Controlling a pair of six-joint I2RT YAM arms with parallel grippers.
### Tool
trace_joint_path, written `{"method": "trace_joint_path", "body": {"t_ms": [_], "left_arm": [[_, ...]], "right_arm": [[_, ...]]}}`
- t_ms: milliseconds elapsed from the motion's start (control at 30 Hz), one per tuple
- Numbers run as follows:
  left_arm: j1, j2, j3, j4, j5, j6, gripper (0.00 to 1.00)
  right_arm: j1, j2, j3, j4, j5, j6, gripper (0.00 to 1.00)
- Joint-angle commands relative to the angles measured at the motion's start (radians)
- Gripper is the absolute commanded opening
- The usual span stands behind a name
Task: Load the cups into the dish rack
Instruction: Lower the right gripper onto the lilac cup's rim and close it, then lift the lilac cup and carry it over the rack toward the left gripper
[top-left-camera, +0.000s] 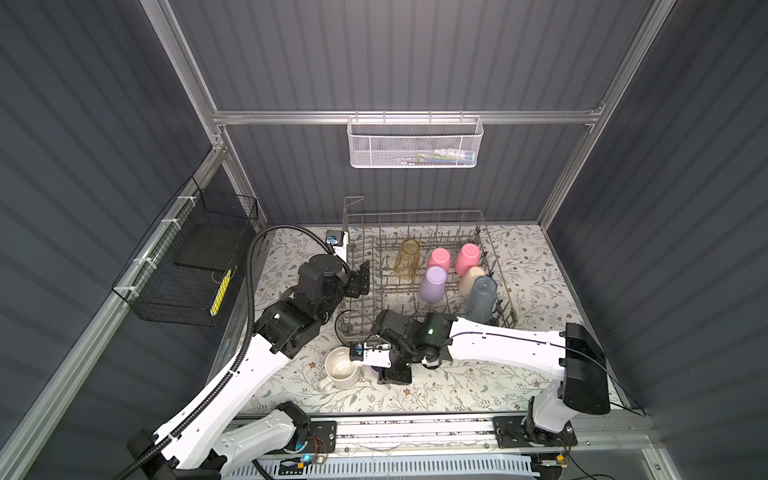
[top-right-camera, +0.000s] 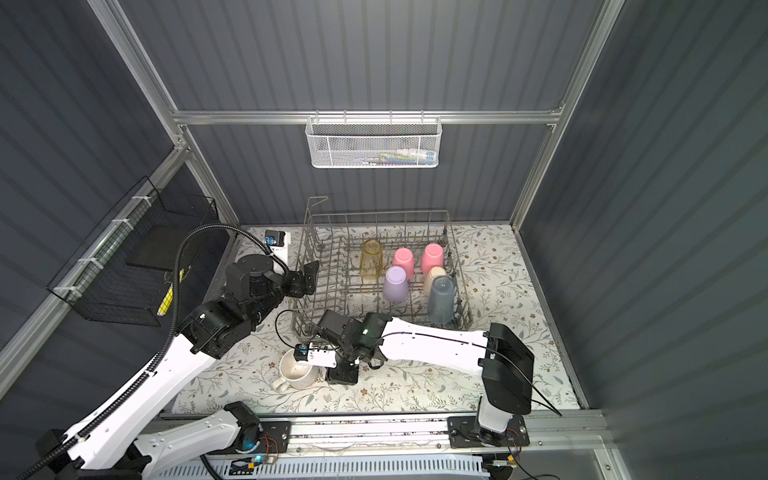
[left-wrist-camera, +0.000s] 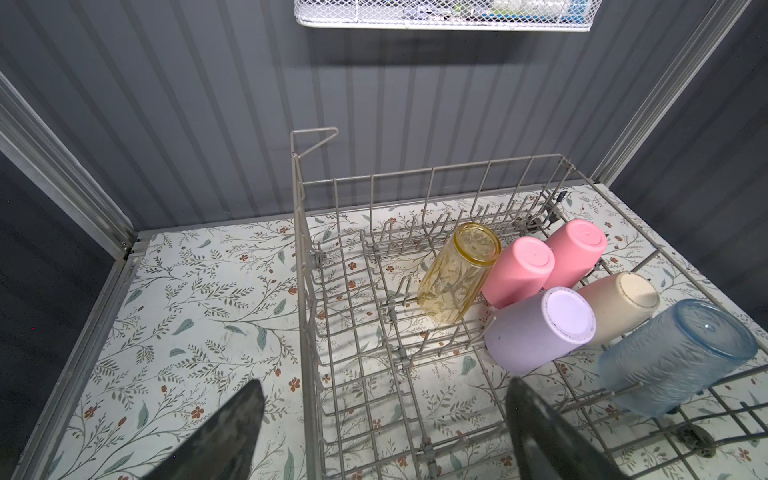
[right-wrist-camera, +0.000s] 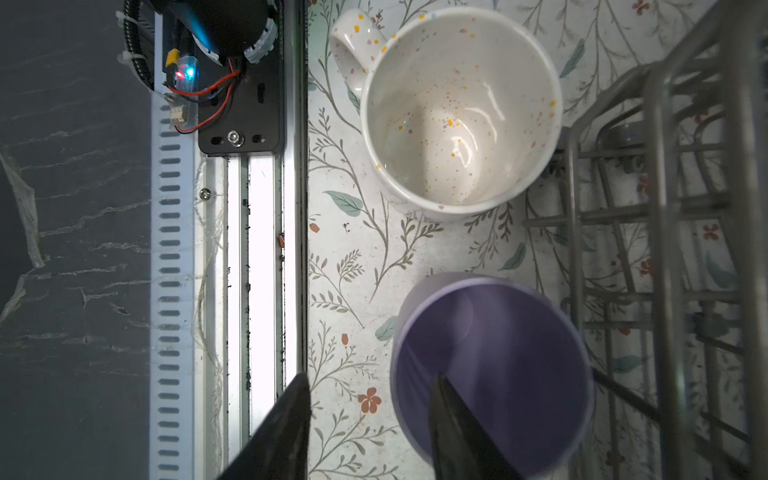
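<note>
Grey wire dish rack (top-left-camera: 415, 217): sitting at the back of the floral counter (top-left-camera: 544, 291).

Six cups are resting in its right half, all bottom-up and leaning on the tines:
- yellow tumbler (top-left-camera: 407, 258)
- pink cup (top-left-camera: 439, 258)
- second pink cup (top-left-camera: 467, 257)
- lilac cup (top-left-camera: 433, 283)
- beige cup (top-left-camera: 471, 279)
- blue tumbler (top-left-camera: 482, 299), nearest the front

Two cups are standing mouth-up on the counter just outside the rack's near left corner: speckled mug (right-wrist-camera: 461, 112) and, beside it, second lilac cup (right-wrist-camera: 490, 374).

Right claw (right-wrist-camera: 372, 386): hanging over that cup with its jaws partly apart. One finger is reaching inside the mouth and the other is staying outside the wall, neither seen pressing it.

Left claw (left-wrist-camera: 384, 386): hovering wide and empty above the rack's left wall.
</note>
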Motion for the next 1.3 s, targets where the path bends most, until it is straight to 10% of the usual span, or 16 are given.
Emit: {"method": "trace_joint_path", "body": {"t_ms": [0,733,1267], "left_arm": [[0.010,0.002,0.026,0.025,-0.003,-0.008,0.91],[0.025,-0.004,0.016,0.035,0.016,-0.009,0.90],[0.032,0.014,0.023,0.063,0.080,-0.014,0.91]], "right_arm": [[0.009,0.027,0.041,-0.045,0.012,-0.016,0.47],[0.013,0.129,0.073,-0.073,0.091,-0.028,0.19],[-0.083,-0.228,-0.022,-0.008,-0.103,0.018,0.01]]}}
